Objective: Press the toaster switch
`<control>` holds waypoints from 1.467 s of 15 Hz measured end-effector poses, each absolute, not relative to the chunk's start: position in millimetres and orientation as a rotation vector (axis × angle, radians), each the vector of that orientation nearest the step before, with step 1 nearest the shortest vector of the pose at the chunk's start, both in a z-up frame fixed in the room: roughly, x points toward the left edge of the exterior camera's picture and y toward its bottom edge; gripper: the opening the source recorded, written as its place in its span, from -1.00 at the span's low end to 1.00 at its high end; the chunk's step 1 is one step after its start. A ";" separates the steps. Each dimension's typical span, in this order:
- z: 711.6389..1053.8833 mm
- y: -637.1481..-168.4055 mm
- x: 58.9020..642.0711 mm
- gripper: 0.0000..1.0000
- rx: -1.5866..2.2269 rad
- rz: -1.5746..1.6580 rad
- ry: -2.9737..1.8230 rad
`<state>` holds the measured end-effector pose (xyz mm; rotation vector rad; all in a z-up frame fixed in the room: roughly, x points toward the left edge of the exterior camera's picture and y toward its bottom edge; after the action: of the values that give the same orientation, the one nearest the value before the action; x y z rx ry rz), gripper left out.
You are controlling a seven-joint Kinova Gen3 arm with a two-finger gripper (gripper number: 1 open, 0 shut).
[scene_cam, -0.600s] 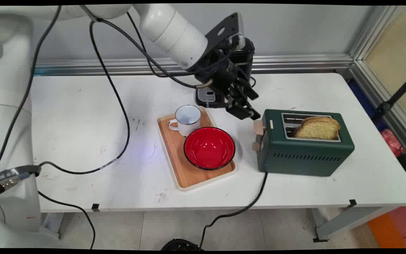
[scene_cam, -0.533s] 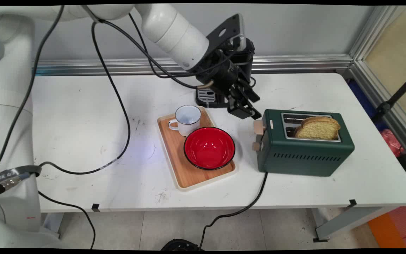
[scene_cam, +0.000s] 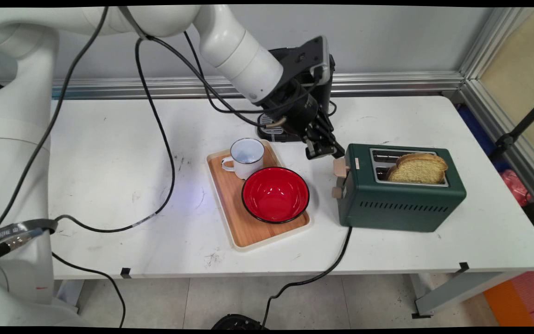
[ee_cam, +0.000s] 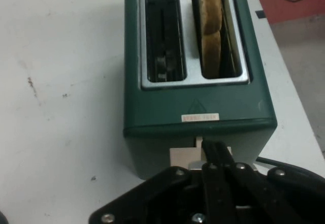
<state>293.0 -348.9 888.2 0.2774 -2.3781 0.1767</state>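
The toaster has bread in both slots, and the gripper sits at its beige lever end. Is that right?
Not quite. Only one slot of the green toaster holds bread; the other slot is empty, as the hand view shows plainly. The rest stands: the gripper is at the end with the beige lever.

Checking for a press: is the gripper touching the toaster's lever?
Cannot tell. In both views the gripper sits right at the toaster's lever, hiding any gap.
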 end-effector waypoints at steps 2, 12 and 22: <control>882.1 -350.8 289.8 -1.00 0.275 0.172 -2.388; 859.7 -357.9 280.6 -1.00 0.286 0.149 -2.425; 842.5 -362.0 272.9 -1.00 0.301 0.129 -2.442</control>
<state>272.9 -362.0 842.5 0.3013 -2.4419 0.1290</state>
